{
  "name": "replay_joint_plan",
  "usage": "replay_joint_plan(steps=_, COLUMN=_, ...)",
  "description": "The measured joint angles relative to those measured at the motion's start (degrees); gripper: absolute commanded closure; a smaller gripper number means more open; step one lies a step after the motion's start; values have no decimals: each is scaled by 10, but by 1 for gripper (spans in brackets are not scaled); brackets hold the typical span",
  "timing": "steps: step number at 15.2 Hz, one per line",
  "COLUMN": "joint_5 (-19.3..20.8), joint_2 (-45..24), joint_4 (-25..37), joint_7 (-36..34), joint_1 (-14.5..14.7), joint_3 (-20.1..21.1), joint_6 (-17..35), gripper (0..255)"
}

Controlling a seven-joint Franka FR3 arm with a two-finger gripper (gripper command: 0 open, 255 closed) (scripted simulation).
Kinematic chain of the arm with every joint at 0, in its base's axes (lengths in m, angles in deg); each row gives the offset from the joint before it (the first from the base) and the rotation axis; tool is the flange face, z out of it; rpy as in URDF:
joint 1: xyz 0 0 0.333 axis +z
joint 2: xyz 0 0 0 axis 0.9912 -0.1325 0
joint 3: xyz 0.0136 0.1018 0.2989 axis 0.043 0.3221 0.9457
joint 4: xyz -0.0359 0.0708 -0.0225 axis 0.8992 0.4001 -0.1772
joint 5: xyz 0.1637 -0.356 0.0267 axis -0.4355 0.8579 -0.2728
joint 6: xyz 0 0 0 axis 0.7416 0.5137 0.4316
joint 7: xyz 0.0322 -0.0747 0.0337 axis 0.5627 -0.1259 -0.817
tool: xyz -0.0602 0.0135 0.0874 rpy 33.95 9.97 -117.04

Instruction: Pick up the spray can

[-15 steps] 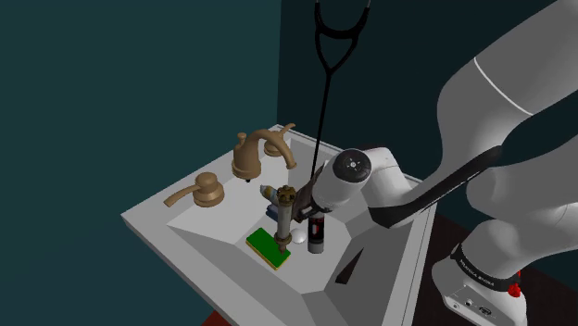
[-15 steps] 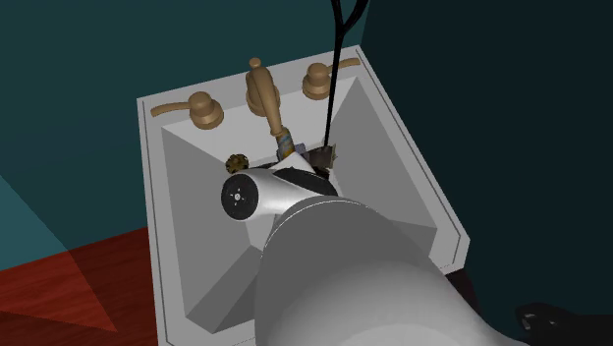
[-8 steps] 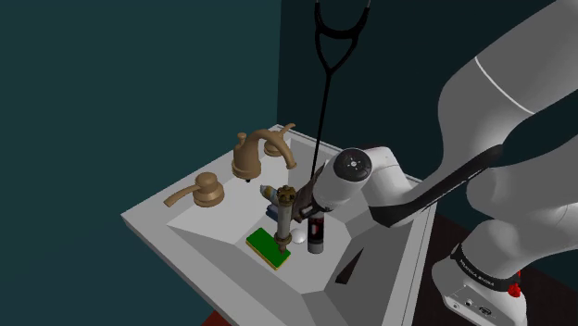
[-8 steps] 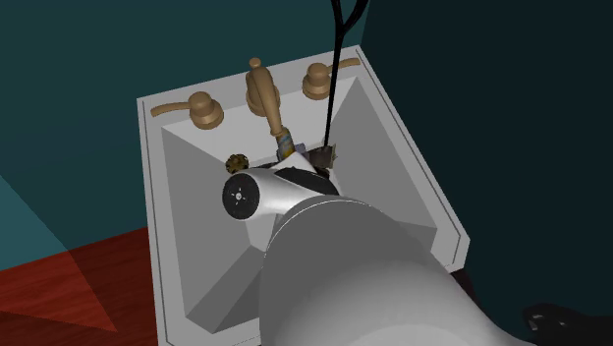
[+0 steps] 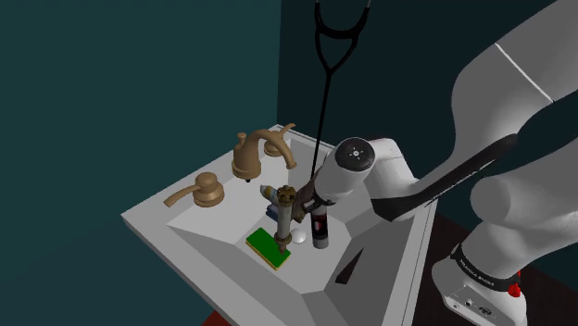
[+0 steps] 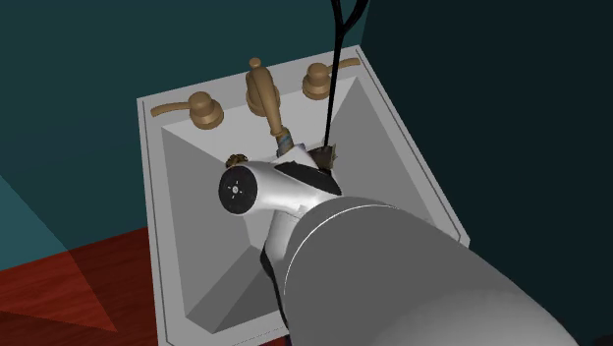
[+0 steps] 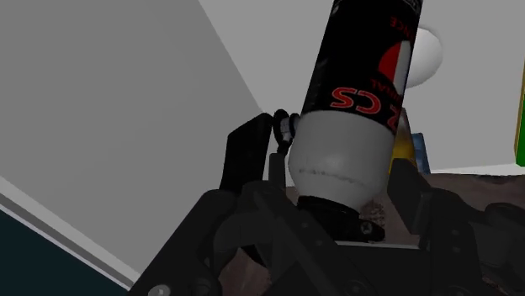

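Observation:
The spray can (image 5: 320,231) is black with red lettering and a white end, and stands upright in the white sink basin (image 5: 213,243). In the wrist view the spray can (image 7: 362,92) runs away from the hand, its white end clasped between the two black fingers (image 7: 248,155). My gripper (image 7: 336,181) is shut on it. Seen from the shoulder, my gripper (image 5: 318,207) comes down on the can's top, under the white wrist. In the second exterior view the arm covers the can.
A brass faucet (image 5: 257,153) and lever handle (image 5: 199,193) sit on the sink's back rim. A green sponge (image 5: 270,247) and a brass-topped fitting (image 5: 284,208) stand just beside the can. A black stethoscope-like loop (image 5: 326,74) hangs over the basin. Dark teal walls stand behind.
The fingers have closed on the spray can. The wrist has since risen slightly and shifted toward the shoulder view's right, and the can has come up a little with it.

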Motion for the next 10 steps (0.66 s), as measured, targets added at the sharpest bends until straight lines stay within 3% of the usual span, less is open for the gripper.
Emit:
replay_joint_plan(steps=1, joint_5=-20, joint_2=9, joint_4=-4, joint_7=17, joint_1=43, joint_3=-41, joint_6=-2, gripper=255)
replay_joint_plan(steps=6, joint_5=-112, joint_2=45, joint_4=-6, joint_7=99, joint_1=167, joint_3=-152, joint_6=-29, gripper=255)
replay_joint_plan(steps=10, joint_5=-157, joint_2=70, joint_4=-6, joint_7=142, joint_1=219, joint_3=-200, joint_6=-48, gripper=255)
